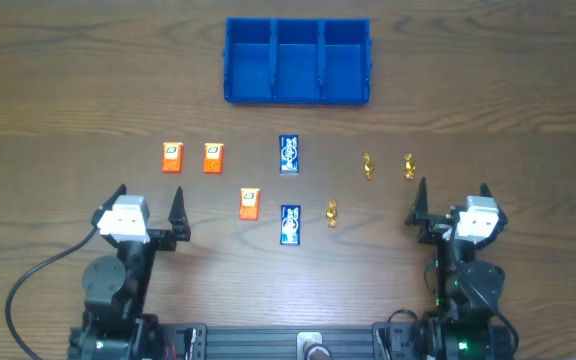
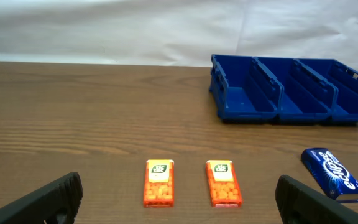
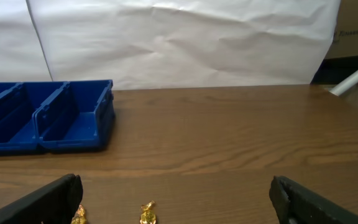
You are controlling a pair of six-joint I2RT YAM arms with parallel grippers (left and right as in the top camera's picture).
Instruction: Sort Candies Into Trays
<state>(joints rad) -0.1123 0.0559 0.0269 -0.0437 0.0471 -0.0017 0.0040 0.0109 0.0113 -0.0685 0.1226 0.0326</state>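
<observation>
Wood-grain bench (image 1: 68,100), brown, matte; creased white sheet (image 3: 166,43) behind. Blue plastic tray (image 1: 298,97), three rectangular compartments side by side, at 12 o'clock. All candies lie on bench outside tray: orange flat boxes (image 1: 172,157) (image 1: 213,157) (image 1: 250,203) toward 9 o'clock, glossy blue packs (image 1: 289,154) (image 1: 290,224) at centre, gold twisted wrappers (image 1: 367,166) (image 1: 408,166) (image 1: 332,213) toward 3 o'clock. Left tool (image 1: 149,195) at 7 o'clock, fingers wide apart over bare wood. Right tool (image 1: 453,190) at 5 o'clock, likewise apart.
</observation>
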